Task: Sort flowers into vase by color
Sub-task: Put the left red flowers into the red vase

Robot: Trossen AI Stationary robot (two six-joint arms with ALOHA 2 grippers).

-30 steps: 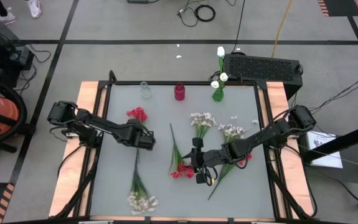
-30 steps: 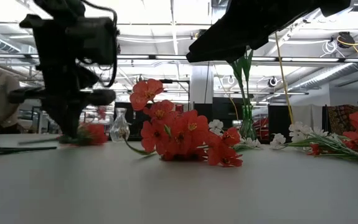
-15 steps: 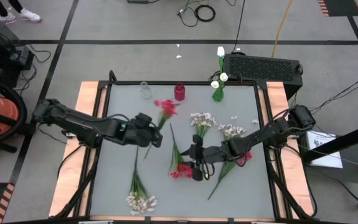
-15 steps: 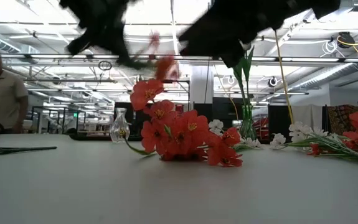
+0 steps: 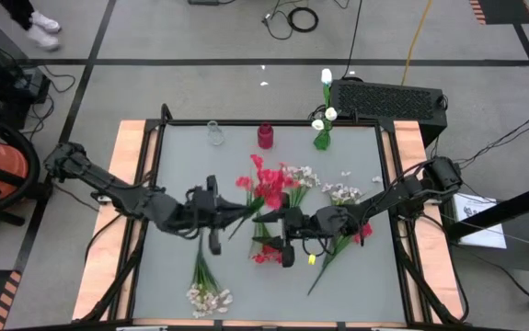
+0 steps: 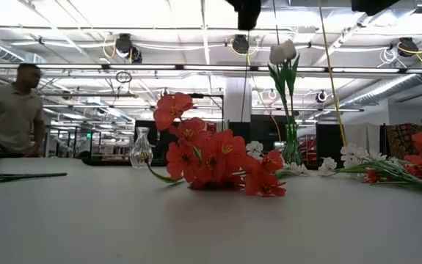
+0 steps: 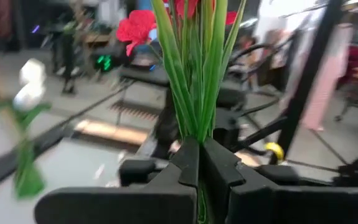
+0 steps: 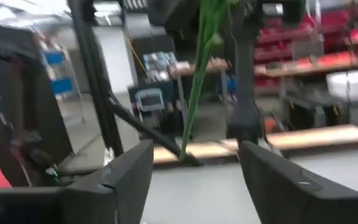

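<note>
Carrying the red flower centreward, the left gripper has advanced.

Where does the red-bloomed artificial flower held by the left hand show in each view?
High view: red-bloomed artificial flower with long green leaves over the table's middle, stem clamped in the left hand.
Low view: not in it; the red blooms there lie on the table.
Left wrist view: its leaves rise from the shut hand.
Right wrist view: only a green stem, probably its.
Shared landmark: green vase of white buds.
</note>
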